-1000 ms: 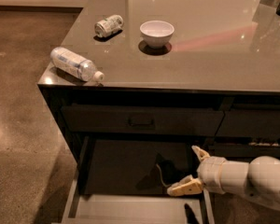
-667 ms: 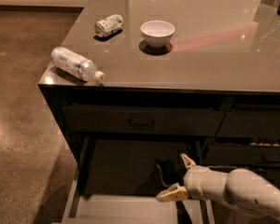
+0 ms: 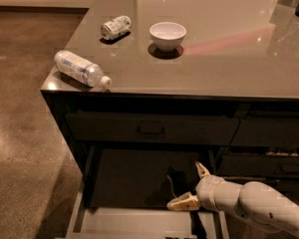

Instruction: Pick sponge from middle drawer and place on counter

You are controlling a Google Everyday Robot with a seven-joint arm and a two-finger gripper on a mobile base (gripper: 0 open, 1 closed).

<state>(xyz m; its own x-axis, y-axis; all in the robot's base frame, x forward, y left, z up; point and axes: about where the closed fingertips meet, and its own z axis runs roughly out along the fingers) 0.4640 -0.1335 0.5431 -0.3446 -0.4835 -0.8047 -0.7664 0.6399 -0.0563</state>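
The middle drawer (image 3: pixel 139 222) is pulled out below the counter (image 3: pixel 219 59), with a dark brown floor and pale grey sides and front rim. My gripper (image 3: pixel 192 186) reaches into its right part from the lower right, low over the floor. Its two cream fingers (image 3: pixel 182 203) are spread apart and hold nothing. A small dark patch (image 3: pixel 178 177) lies on the floor just left of the gap between the fingers. I cannot tell whether it is the sponge or a shadow. No green and yellow pad shows plainly.
On the counter stand a white bowl (image 3: pixel 168 34), a crushed can (image 3: pixel 115 27) and a plastic bottle (image 3: pixel 82 68) lying near the left front corner. A shut dark drawer front with a black handle (image 3: pixel 150 131) is above the open drawer. Narrower drawers (image 3: pixel 274 161) are to the right.
My gripper has moved left and a little lower into the drawer, fingers still spread. Nothing on the counter has moved.
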